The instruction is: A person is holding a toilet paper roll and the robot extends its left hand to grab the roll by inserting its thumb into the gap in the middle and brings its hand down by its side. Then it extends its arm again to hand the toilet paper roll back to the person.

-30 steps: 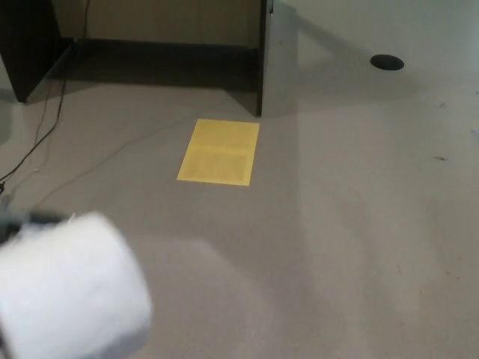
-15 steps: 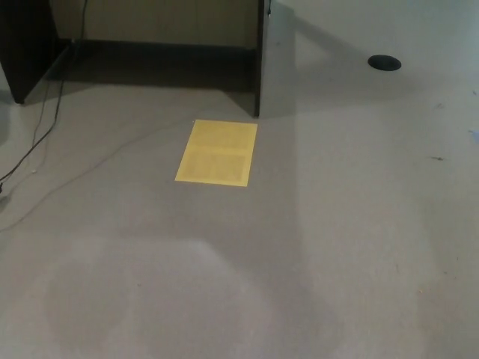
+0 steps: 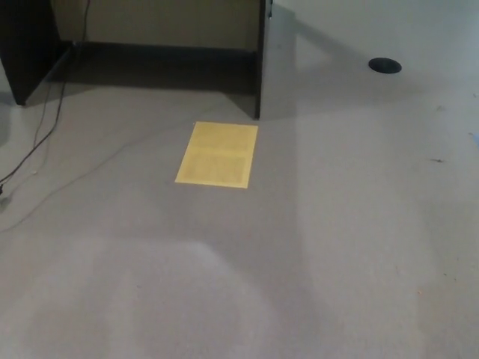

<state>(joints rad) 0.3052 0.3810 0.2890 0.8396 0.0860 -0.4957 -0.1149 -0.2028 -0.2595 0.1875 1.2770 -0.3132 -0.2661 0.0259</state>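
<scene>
- We see no toilet paper roll now: a second ago it filled the lower left corner of the head view, white and blurred, and since half a second ago it has been out of the picture.
- Neither our left hand nor our right hand shows in the view, so we cannot tell whether the fingers are spread, pressed together, or pinching the roll.
- We judge that the roll has gone down with our left hand to our side, below and left of what the camera takes in; that would fit the step of lowering the hand after the grab.
- What remains in front of us is the grey floor (image 3: 352,247), with a yellow sheet (image 3: 217,154) lying flat on it near the middle.
- Behind the sheet stands a dark piece of furniture (image 3: 260,60); a thin cable (image 3: 41,138) trails across the floor at the left, and a small dark round spot (image 3: 385,66) sits at the upper right.
- No person, hand or sleeve is visible either.
- If our reading holds, the lowering is done or nearly so, and what is left is to raise the left arm again and offer the roll back.
</scene>
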